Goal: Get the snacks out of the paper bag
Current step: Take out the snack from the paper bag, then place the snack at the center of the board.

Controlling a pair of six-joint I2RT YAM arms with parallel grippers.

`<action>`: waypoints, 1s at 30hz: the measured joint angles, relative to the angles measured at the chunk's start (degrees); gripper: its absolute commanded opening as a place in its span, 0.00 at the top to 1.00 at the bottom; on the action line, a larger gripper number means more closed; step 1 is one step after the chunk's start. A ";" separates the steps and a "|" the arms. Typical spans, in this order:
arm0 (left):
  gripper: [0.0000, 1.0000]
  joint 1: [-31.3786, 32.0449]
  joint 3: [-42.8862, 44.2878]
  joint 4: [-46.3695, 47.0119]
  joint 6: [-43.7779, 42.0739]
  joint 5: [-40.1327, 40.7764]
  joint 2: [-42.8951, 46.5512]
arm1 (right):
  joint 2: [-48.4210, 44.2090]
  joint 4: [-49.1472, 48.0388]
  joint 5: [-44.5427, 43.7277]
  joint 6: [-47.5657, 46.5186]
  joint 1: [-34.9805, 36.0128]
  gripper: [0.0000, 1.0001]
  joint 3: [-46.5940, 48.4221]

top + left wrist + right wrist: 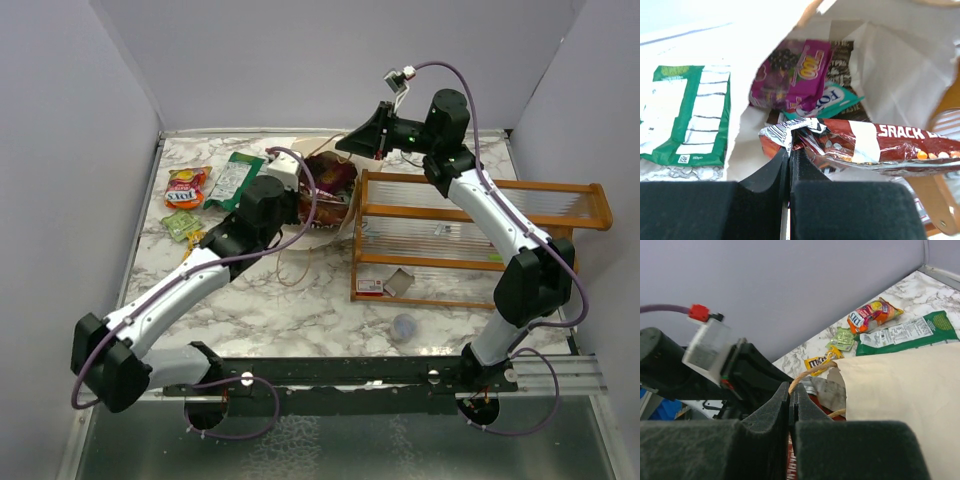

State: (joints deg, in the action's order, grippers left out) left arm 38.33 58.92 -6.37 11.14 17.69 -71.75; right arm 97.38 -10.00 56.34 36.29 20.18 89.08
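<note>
The paper bag (338, 222) stands upright at the back middle, its mouth open upward. My left gripper (791, 146) is shut on the crimped end of a dark red snack packet (890, 145) at the bag's mouth; it also shows in the top view (303, 190). Inside the bag lie a purple-magenta packet (792, 75), a teal packet (836, 100) and a dark brown packet (841, 65). My right gripper (793, 388) is shut on the bag's string handle (812, 371), above the bag (900, 390); it also shows in the top view (350, 141).
Left of the bag on the table lie a green packet (235, 180), a red-orange-yellow packet (187, 187), a small light-green packet (182, 225) and a yellow packet (822, 360). The orange wooden rack (470, 240) stands at the right, with a red-and-white card (372, 286) and a grey cap (404, 325) near it.
</note>
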 measured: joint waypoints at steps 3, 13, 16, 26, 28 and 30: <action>1.00 0.00 0.33 -1.20 -0.68 -0.98 5.03 | -0.33 0.02 -0.17 -0.17 0.00 0.99 0.00; 1.00 0.00 4.81 -2.62 -5.92 -0.72 19.87 | -0.44 0.02 -0.33 -0.17 0.00 0.99 0.00; 1.00 0.04 6.80 -3.32 -8.07 4.37 21.53 | -0.44 0.02 -0.33 -0.17 0.00 0.99 0.00; 1.00 -2.82 9.29 -1.70 -18.05 24.50 16.06 | -0.44 0.04 -0.31 -0.17 0.00 0.99 0.00; 1.00 -6.93 10.78 -1.68 -18.43 24.11 12.81 | -0.44 0.04 -0.33 -0.15 0.00 0.99 0.00; 1.00 -12.61 13.07 -1.99 -17.35 22.77 9.09 | -0.44 0.04 -0.31 -0.13 0.00 0.99 0.00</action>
State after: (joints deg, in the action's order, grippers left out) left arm 25.71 71.99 -8.36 -6.22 40.47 -62.65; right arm 96.95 -9.96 56.03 36.16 20.18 89.08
